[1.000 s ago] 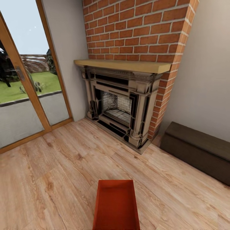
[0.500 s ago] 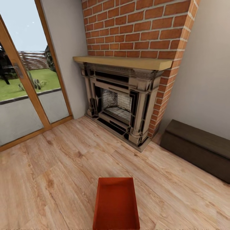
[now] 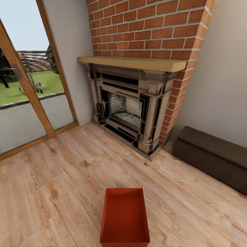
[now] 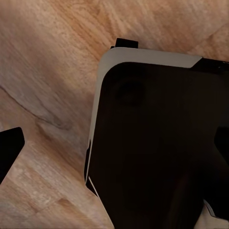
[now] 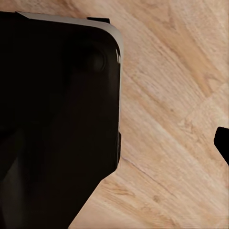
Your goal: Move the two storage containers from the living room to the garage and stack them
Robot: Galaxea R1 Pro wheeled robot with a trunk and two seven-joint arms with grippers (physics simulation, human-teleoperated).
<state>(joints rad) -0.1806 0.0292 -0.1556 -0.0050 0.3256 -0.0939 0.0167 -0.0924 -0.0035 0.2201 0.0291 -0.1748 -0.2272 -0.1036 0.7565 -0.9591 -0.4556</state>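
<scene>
Standing still, one storage container (image 3: 125, 216) rests on planks; pincer states unreadable.

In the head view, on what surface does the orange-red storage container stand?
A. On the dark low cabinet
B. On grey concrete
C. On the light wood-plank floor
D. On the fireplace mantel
C: the storage container rests on the wood-plank floor, in front of the brick fireplace and apart from the dark cabinet.

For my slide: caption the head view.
Orange-red storage container on wood-plank floor before brick fireplace.
</scene>
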